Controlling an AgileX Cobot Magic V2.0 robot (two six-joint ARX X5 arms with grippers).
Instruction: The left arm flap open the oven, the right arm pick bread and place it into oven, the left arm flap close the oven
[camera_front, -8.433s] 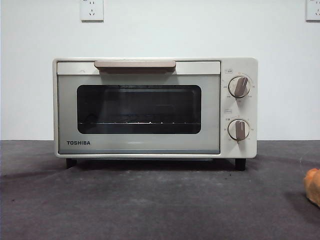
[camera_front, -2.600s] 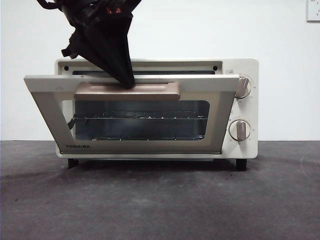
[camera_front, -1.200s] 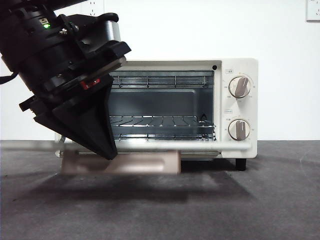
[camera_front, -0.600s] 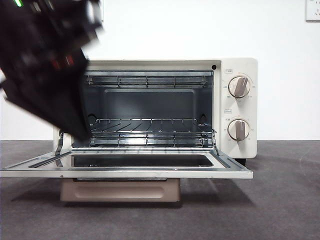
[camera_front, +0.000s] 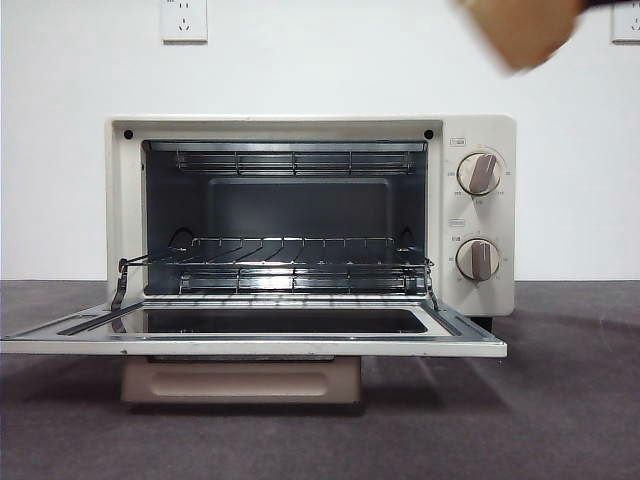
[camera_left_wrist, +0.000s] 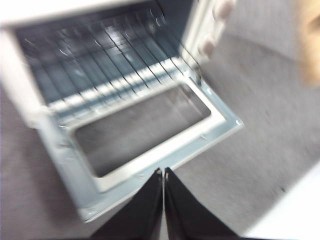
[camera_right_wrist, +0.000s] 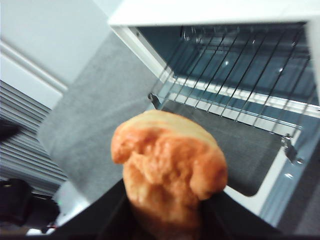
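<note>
Cream-white TOSHIBA oven (camera_front: 480, 135) on a dark grey table (camera_front: 560, 420), against a white wall (camera_front: 320, 60) with two sockets, one at upper left (camera_front: 184, 19). Door (camera_front: 250, 335) flapped fully down, lying level out front, glass window facing up; beige bar handle (camera_front: 240, 380) hanging beneath the door's front edge. Cavity open, with a wire rack (camera_front: 275, 262) across the lower part and a heater guard along the ceiling. Two beige knobs, upper (camera_front: 479, 173) and lower (camera_front: 478, 259), on the panel right of the cavity.

Left gripper (camera_left_wrist: 163, 175) above and in front of the lowered door, clear of it, jaws pressed together on nothing.

Right gripper (camera_right_wrist: 165, 210) high and in front of the oven, jaws clamped on the bread (camera_right_wrist: 167, 167), a golden-orange lump. In the front view, seen as a blurred tan shape (camera_front: 522, 30) at the top edge, above the oven's right side and well clear of it.
</note>
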